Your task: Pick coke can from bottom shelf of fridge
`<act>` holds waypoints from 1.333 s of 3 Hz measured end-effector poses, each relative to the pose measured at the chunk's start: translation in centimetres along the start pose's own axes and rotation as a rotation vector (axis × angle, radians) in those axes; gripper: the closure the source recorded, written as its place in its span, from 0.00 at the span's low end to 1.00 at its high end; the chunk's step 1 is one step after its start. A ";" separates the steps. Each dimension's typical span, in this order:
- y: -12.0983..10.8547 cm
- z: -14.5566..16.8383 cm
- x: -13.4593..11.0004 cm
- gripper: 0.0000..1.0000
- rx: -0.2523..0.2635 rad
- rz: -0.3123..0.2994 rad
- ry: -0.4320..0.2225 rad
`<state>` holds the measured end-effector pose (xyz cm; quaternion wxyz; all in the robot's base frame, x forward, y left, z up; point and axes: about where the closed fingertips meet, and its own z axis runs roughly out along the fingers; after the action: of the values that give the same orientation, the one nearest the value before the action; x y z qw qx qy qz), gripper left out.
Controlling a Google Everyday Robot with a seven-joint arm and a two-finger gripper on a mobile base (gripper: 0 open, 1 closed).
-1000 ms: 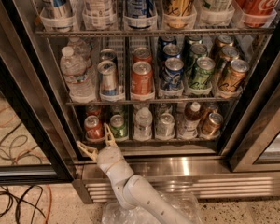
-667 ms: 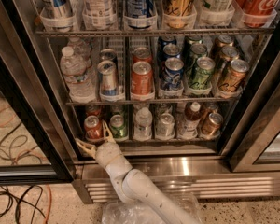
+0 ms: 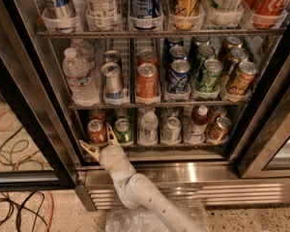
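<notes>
The coke can (image 3: 95, 130), small and red with a silver top, stands at the left end of the bottom shelf (image 3: 179, 147) of the fridge (image 3: 198, 174). My gripper (image 3: 97, 136) reaches up in front of the slatted base on a white arm and is open. One cream finger (image 3: 88, 149) lies low to the left of the can. The other finger (image 3: 110, 133) rises between the can and a green can (image 3: 122, 131). The can's lower part shows between the fingers.
Right of the green can the shelf holds a water bottle (image 3: 148, 126), a silver can (image 3: 171, 129), a brown bottle (image 3: 198, 124) and a bronze can (image 3: 219, 128). Black door frames (image 3: 24, 110) flank the opening. Cables (image 3: 14, 209) lie on the floor; crumpled plastic (image 3: 135, 220) lies below.
The gripper has moved slightly in toward the left end of the bottom shelf, so its open fingers now flank the coke can. The cans have not moved.
</notes>
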<state>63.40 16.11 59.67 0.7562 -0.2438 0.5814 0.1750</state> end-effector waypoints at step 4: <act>-0.6 0.4 0.3 0.91 0.025 -0.001 0.002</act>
<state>64.16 15.84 59.54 0.7587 -0.2348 0.5842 0.1673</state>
